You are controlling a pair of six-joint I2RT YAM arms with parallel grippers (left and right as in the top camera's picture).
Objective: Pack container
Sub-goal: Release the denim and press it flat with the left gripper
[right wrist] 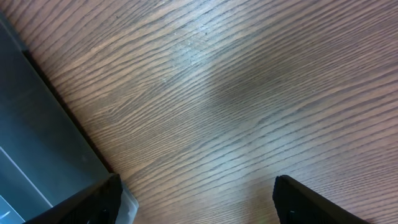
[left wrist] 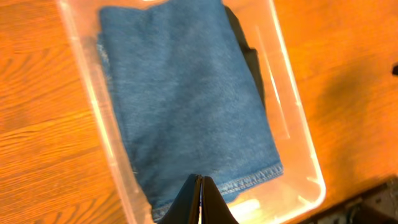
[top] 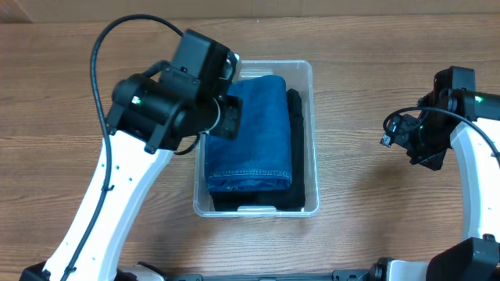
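Observation:
The clear plastic container (top: 310, 109) stands mid-table and holds folded blue jeans (top: 254, 133) on top of a dark garment (top: 295, 140). It also shows in the left wrist view (left wrist: 292, 118), with the jeans (left wrist: 186, 93) filling most of it. My left gripper (left wrist: 201, 186) is shut and empty, hovering above the container's left side over the jeans; in the overhead view the arm (top: 223, 117) hides its tips. My right gripper (right wrist: 199, 193) is open and empty over bare table, far right of the container (top: 422, 140).
The wooden table (top: 375, 62) surrounds the container. The container's side shows at the left of the right wrist view.

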